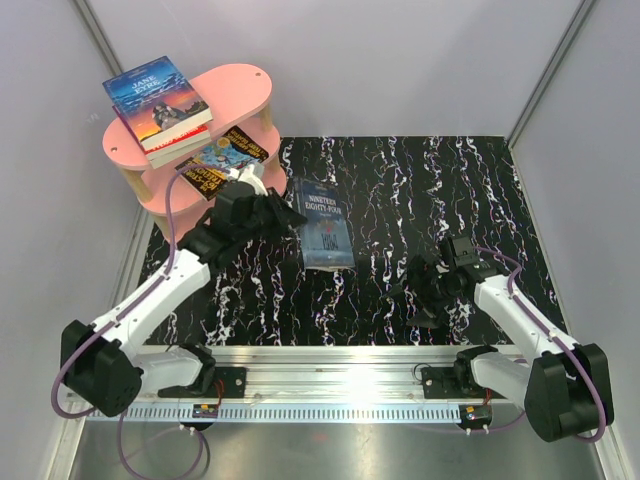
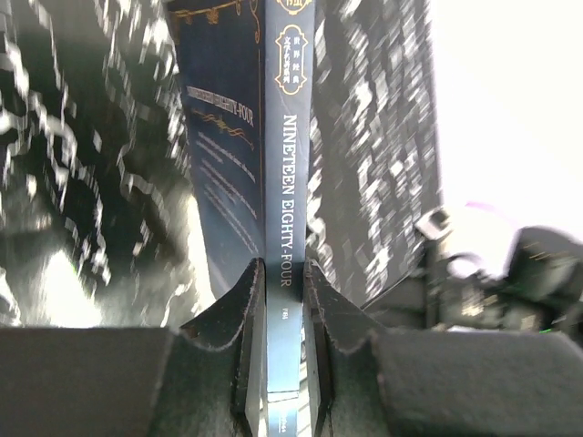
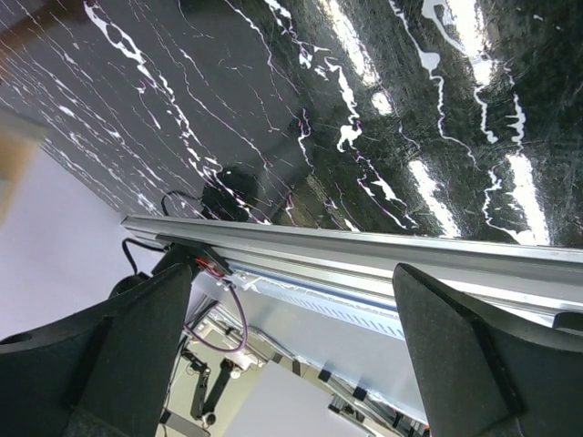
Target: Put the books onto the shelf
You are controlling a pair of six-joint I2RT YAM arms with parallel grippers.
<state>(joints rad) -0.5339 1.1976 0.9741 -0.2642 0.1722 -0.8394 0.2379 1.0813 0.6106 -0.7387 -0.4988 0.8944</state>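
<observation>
At the bench's far-left corner stands the shelf (image 1: pixel 250 80). "Jane Eyre" (image 1: pixel 155 100) lies on its top board over a red-edged book (image 1: pixel 172 151), both hanging past the board's left end. The blue-yellow Treehouse (image 1: pixel 225 158) on the tier below juts out toward my arm.

My left pincer (image 2: pixel 284 273) is clenched on "Nineteen Eighty-Four" (image 2: pixel 290 155), gripping it across the spine near the middle of its length, just in front of the shelf. I cannot tell whether the book is clear of the bench (image 1: pixel 420 190). The hold is narrow and at the spine edge, so the free side may sag or swing as I turn toward the shelf, or the covers may fan open and slip out. Coming in low, I could also clip that jutting Treehouse and push it off, or nudge the overhanging stack above.

My right pincer (image 3: pixel 291 300) is released and holds nothing, near the bench's right edge, too far to catch a drop.
</observation>
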